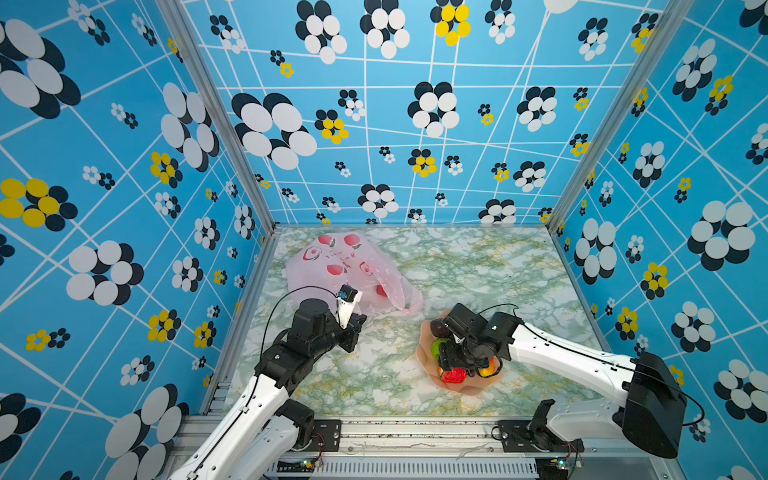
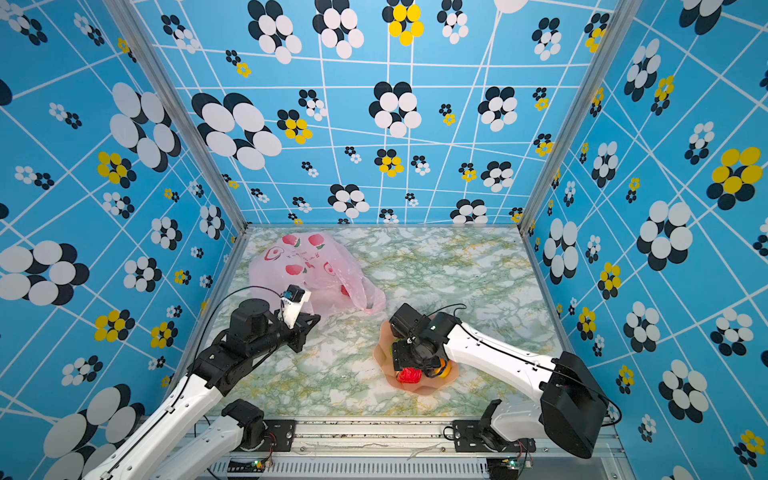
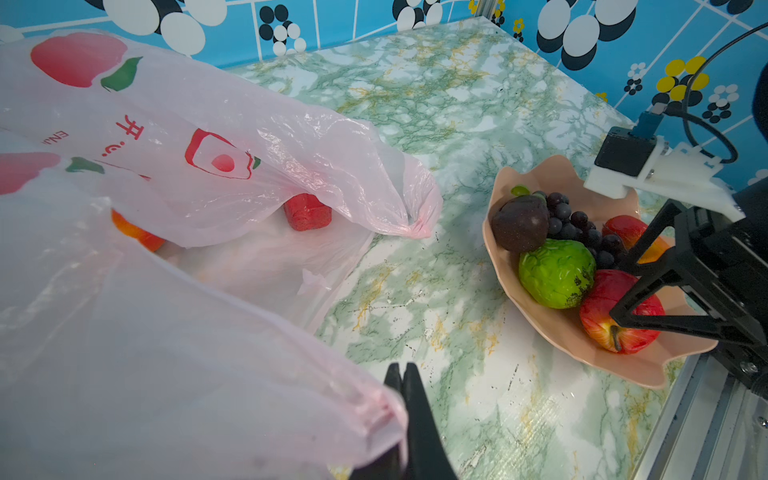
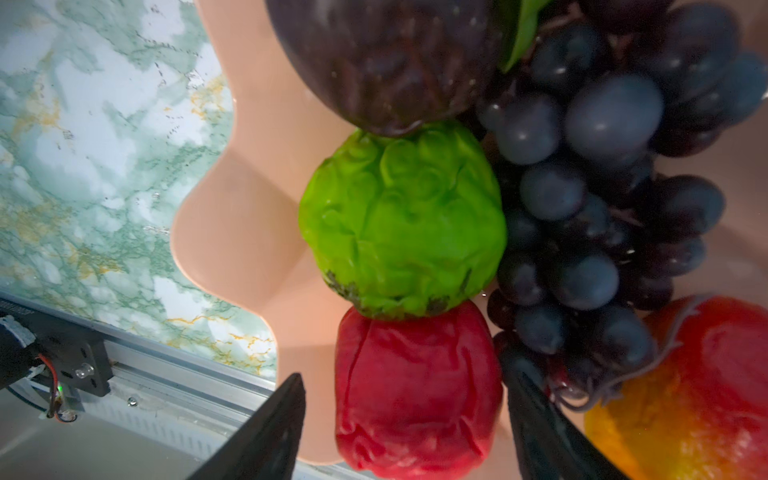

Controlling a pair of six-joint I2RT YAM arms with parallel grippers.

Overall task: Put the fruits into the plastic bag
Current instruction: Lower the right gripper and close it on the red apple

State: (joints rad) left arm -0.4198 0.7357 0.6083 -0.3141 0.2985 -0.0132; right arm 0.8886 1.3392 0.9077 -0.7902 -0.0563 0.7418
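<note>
Left hand [image 3: 402,370]: clenched on the near rim of the plastic bag [image 1: 332,266], holding its mouth up. The bag lies toward 10 o'clock on the tabletop [image 1: 478,270].
Right hand [image 4: 403,374]: released, jaws straddling the red apple [image 3: 598,307] in the bowl [image 1: 424,349] toward 4 o'clock. I see no grip yet.
Fruits: a strawberry [image 3: 307,212] and an orange piece [image 3: 137,232] sit inside the bag. The rest are in the bowl.
Risk, grasp: the green fruit [image 3: 555,272] touches the apple and the grapes [image 3: 582,224] crowd one finger. Closing could snag the bunch or squeeze the apple out.
Risk, bowl: pressing down may tip or slide it, I judge.
Risk, bag: the film is pinched at one spot and the upper flap sags. I fear the apple could strike it and roll onto the tabletop.
</note>
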